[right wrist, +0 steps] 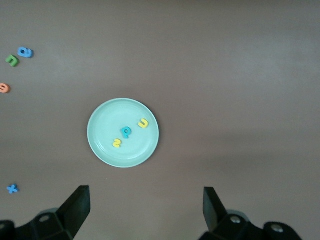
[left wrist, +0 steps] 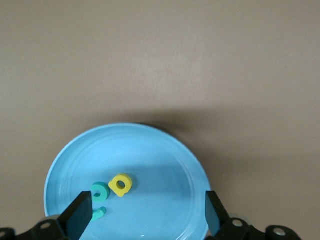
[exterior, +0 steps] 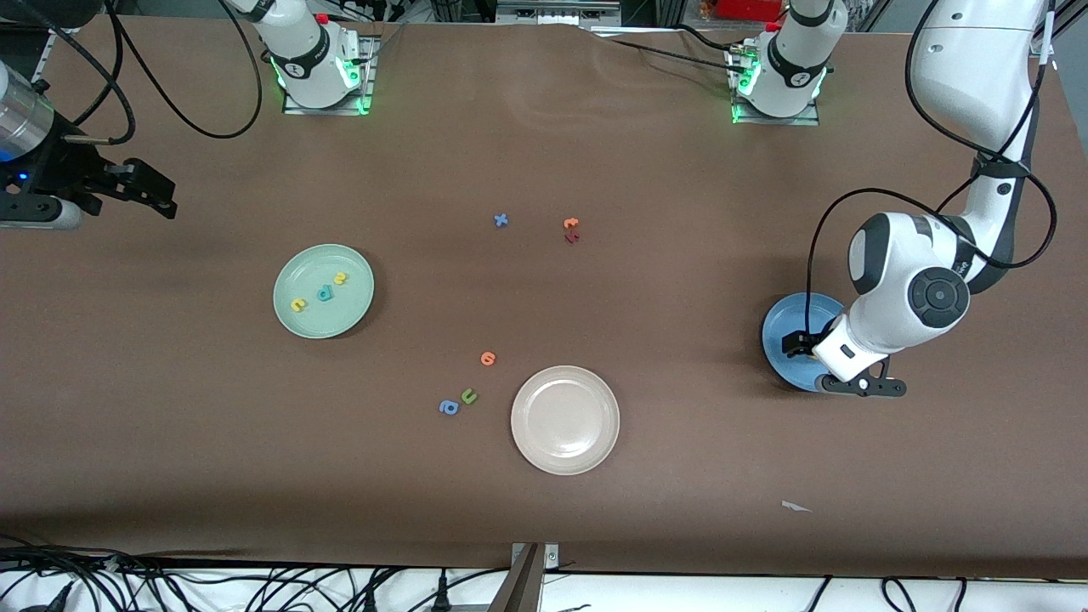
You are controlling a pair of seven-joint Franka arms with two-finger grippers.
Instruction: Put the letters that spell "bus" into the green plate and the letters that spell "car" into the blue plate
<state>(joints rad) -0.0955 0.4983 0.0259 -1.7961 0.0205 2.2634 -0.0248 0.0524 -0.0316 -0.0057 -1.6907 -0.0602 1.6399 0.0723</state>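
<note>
Blue plate [left wrist: 165, 165] under open left gripper [left wrist: 145, 217]

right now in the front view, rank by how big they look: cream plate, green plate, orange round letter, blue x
1. cream plate, slightly the largest, though it lies nearer the camera
2. green plate
3. orange round letter and blue x: both tiny, too alike to rank

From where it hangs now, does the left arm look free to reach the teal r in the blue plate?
Probably yes: the left gripper hangs open over the blue plate, and the teal r lies uncovered beside one finger.
</note>
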